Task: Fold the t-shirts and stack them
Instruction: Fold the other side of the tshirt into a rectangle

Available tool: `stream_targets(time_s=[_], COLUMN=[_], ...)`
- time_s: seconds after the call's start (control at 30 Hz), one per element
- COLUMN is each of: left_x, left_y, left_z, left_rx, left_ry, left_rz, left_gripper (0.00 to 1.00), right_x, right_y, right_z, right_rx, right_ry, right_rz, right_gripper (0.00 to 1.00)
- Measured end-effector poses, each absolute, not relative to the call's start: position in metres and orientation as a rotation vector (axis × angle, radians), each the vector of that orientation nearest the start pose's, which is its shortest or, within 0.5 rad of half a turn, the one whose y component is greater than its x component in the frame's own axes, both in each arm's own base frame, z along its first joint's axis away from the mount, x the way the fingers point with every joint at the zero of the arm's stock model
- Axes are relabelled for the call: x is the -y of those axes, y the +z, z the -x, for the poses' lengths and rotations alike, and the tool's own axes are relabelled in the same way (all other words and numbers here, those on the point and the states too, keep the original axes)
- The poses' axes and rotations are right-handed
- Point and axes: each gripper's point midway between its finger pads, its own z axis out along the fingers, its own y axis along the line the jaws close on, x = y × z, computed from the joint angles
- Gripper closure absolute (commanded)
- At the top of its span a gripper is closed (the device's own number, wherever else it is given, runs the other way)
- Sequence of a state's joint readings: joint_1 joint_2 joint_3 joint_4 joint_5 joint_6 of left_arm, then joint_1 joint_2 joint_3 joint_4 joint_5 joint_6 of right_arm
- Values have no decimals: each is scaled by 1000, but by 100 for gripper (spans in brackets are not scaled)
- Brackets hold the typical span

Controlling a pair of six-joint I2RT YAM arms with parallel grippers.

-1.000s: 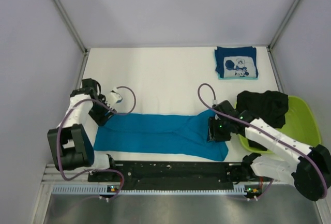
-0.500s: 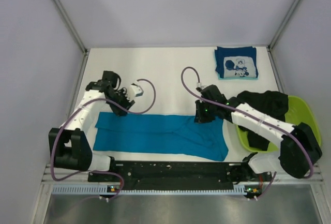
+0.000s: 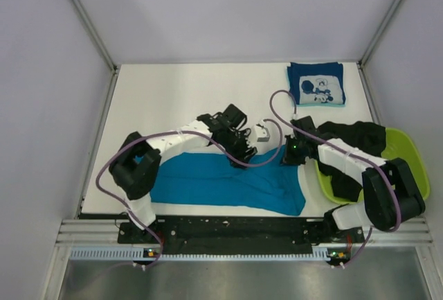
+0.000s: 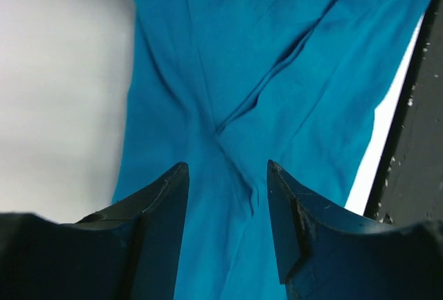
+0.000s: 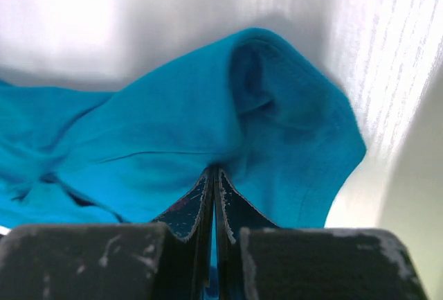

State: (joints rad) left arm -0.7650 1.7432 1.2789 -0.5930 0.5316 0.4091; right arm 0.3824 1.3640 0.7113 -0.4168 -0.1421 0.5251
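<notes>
Jaws of right tool [image 5: 214, 172] pinch teal t-shirt [image 5: 159, 127] edge.

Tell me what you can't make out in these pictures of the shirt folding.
- Top view: the right arm covers part of the black shirt and the green basin.
- Right wrist view: the right gripper, shut on the blue shirt, hides how much cloth it pinches.
- Left wrist view: unclear whether the open left gripper touches the cloth.

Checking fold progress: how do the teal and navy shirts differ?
The teal shirt lies in a long strip; the navy shirt is folded square. Teal is plain; navy has a white print. The right gripper pinches teal; navy is untouched. Both lie on the table.
</notes>
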Motion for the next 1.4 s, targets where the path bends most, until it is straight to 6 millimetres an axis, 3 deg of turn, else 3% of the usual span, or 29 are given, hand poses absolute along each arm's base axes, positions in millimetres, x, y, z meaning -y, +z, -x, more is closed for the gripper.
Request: stream_targets(time_s=[0.1, 0.23, 0.27, 0.3, 0.37, 0.4, 0.57, 0.77, 0.87, 0.97, 1.07, 1.17, 1.4], left_x=[341, 355, 358, 360, 361, 360, 357, 347, 347, 343, 339, 334, 329], left_y=[63, 47, 46, 45, 43, 43, 44, 65, 71, 62, 52, 48, 57], left_z=[-224, -224, -223, -223, -223, -223, -221, -206, -206, -204, -201, -199, -187], left_rx=[-2138, -2159, -2159, -2160, -2168, -2173, -2161, -2071, -2049, -2080, -2117, -2142, -2095], left_ry=[-819, -797, -794, -791, -783, -776, -775, -814, -815, -808, -804, -789, -843], left_rz=[-1637, -1658, -1660, -1663, -1663, -1666, -1693, -1748, -1754, -1771, -1788, -1802, -1869], left_gripper=[50, 60, 65, 80, 98, 100, 97, 71, 70, 70, 79, 100, 100], right_x=[-139, -140, -140, -141, -141, -141, -141, -141, -141, -141, -141, -141, -141], right_y=[17, 17, 17, 17, 17, 17, 17, 17, 17, 17, 17, 17, 17], right_z=[-240, -244, -244, -245, -245, -245, -246, -246, -246, -246, -246, -246, -246], right_rx=[-2755, -2739, -2736, -2732, -2730, -2728, -2721, -2720, -2720, -2721, -2721, -2720, -2720], right_ry=[453, 473, 477, 480, 481, 483, 490, 494, 496, 499, 499, 499, 499], right_rz=[-201, -222, -221, -221, -221, -221, -230, -232, -232, -231, -230, -229, -229], right_gripper=[100, 100, 100, 100, 100, 100, 100, 100, 100, 100, 100, 100, 100])
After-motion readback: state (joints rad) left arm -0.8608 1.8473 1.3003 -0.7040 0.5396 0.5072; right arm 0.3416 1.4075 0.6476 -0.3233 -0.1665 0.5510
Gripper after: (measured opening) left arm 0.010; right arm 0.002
